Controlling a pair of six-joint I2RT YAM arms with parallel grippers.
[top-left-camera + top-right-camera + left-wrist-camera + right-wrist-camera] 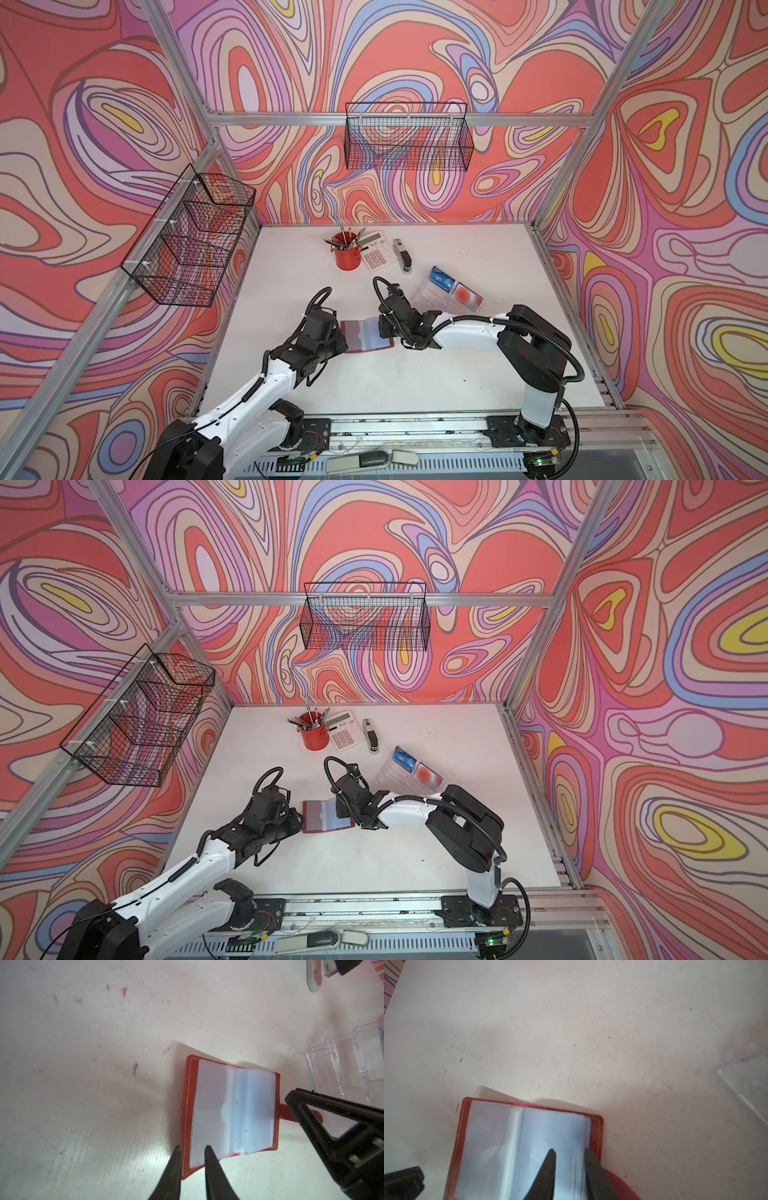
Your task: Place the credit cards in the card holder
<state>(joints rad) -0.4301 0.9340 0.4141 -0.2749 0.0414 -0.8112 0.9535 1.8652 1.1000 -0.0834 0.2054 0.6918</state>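
The card holder (365, 336) (326, 817) is a red wallet lying open on the white table, clear sleeves up (228, 1109) (517, 1147). My left gripper (192, 1148) (341, 332) is open a little, its tips straddling the stitched edge of the left cover. From the other side my right gripper (570, 1150) (381, 328) is open narrowly, its tips over the outer edge of the right-hand sleeves. The credit cards, one blue (440, 279) (404, 757) and one pale with a red circle (467, 296) (428, 777), stand in a clear acrylic tray (426, 297) behind my right arm.
A red pencil cup (347, 255), a calculator (376, 251) and a stapler (402, 255) stand at the back of the table. Black wire baskets hang on the left wall (197, 237) and the back wall (409, 137). The tray's clear wall (342, 1059) stands beside the wallet's snap tab.
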